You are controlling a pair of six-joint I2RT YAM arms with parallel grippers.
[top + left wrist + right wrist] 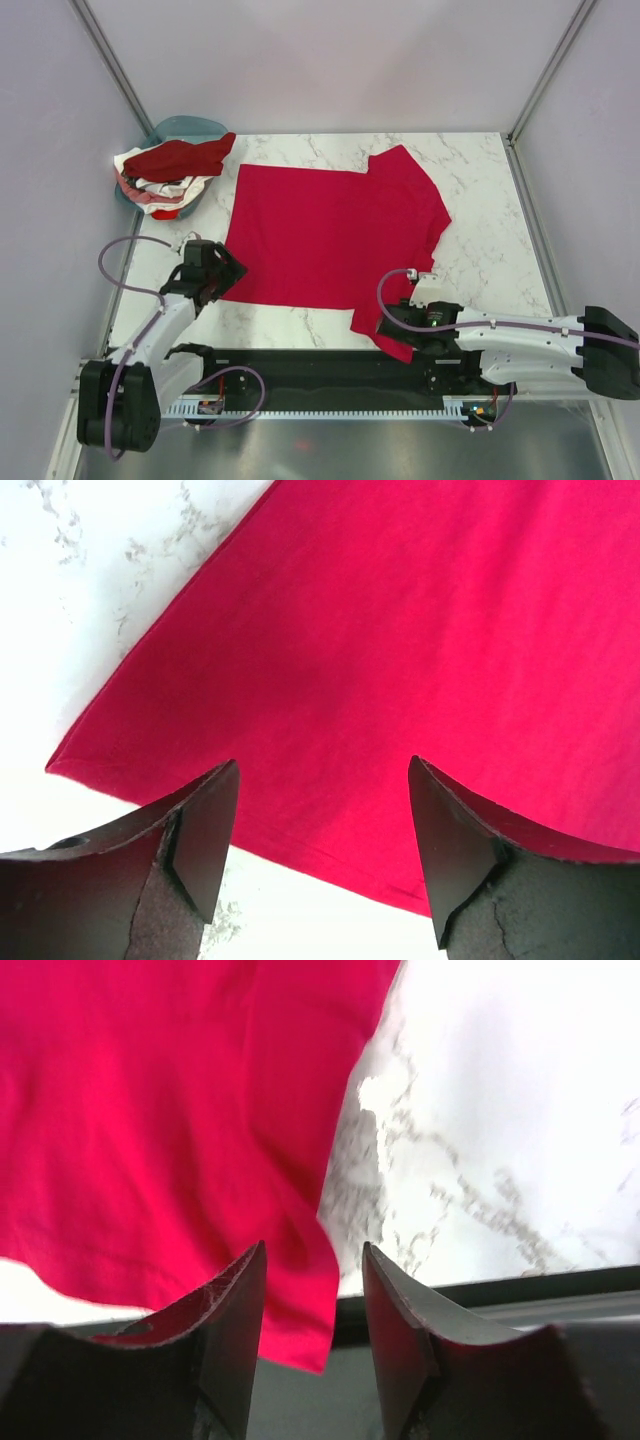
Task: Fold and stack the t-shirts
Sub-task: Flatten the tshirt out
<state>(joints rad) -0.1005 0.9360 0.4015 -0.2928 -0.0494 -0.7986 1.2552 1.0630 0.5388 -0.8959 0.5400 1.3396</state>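
The right jaws stood half open around the near sleeve of the crimson t-shirt (320,230) — holding nothing. The left jaws gaped wide over its near left corner, empty too. It lay flat on the surface (490,200). Past its far left corner, more t-shirts (170,170) filled a basin (190,127).

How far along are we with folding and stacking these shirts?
Done: one crimson t-shirt lies spread flat on the table. In hand: left jaws open over its near hem corner, right jaws open around the near sleeve; no fold yet. Left: folding it, then the shirts heaped in the basin.
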